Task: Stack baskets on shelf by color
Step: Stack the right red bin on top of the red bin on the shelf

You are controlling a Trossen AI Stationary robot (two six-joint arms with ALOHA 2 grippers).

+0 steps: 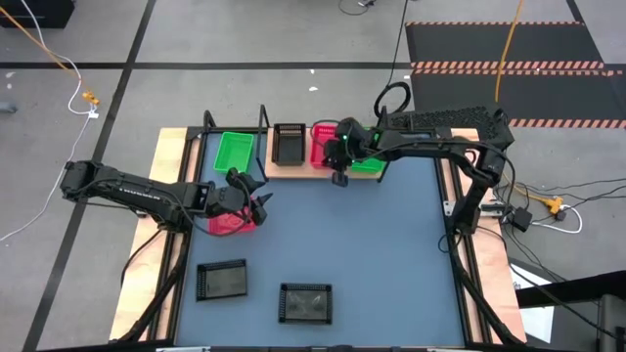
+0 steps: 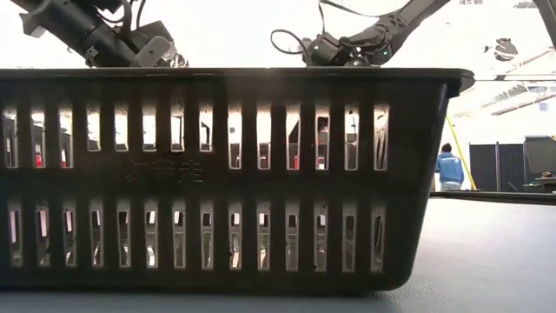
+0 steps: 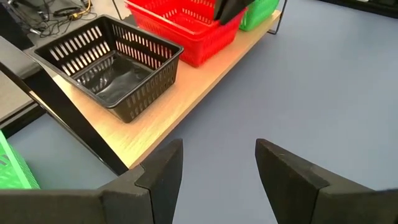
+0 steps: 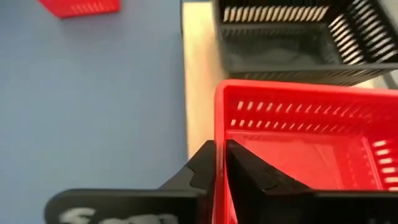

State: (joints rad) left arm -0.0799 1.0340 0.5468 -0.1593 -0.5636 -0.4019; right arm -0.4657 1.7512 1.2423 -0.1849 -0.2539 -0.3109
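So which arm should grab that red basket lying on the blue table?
Left. Its open gripper hovers right beside the red basket, while the right gripper is shut on another red basket's wall at the shelf.

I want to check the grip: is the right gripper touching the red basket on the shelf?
Touching. In the right wrist view the right gripper has its two fingers closed on the red basket's near wall, no gap visible.

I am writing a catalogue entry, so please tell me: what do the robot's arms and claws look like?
Both arms are dark, jointed, with black cables looping near the wrists. The right arm shows a green light by its wrist. The left claw has two broad, flat, matte black fingers. The right claw has the same black fingers.
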